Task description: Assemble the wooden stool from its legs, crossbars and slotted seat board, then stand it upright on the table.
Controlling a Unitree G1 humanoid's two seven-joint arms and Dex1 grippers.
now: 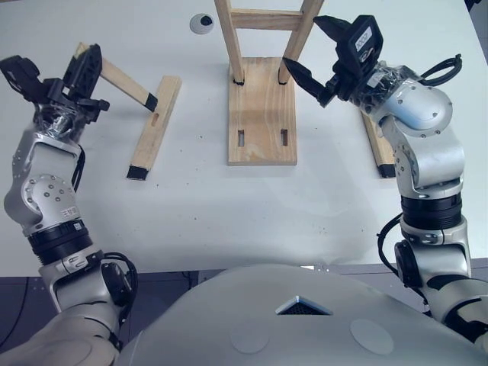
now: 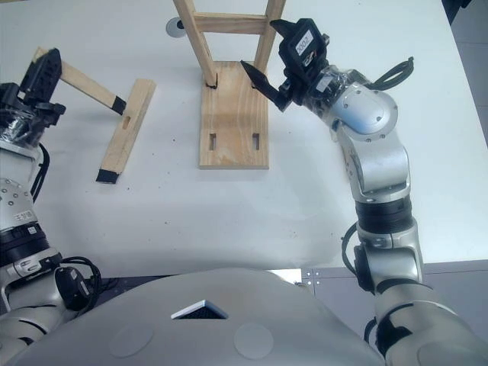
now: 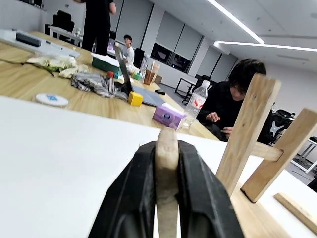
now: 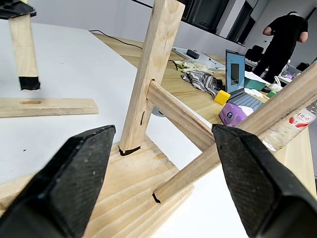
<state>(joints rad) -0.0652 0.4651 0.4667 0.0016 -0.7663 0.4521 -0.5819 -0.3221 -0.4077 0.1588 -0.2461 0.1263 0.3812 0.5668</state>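
Observation:
The slotted seat board (image 1: 261, 126) lies flat mid-table. Two legs stand in its far slots, joined by a crossbar (image 1: 267, 18). My right gripper (image 1: 302, 40) is open, with its fingers just short of the right-hand upright leg (image 4: 233, 144) and not pressing it. In the right wrist view its black fingers (image 4: 74, 178) are spread wide. At the far left my left gripper (image 1: 84, 70) is shut on a black-tipped leg (image 1: 124, 82), whose tip hangs clear of a slotted wooden bar (image 1: 156, 126) lying on the table. The left wrist view shows the leg (image 3: 167, 198) between the fingers.
Another wooden piece (image 1: 379, 149) lies on the table under my right forearm. A small grey disc (image 1: 203, 23) sits at the far edge, left of the upright legs. The white table's near half (image 1: 229, 221) is bare.

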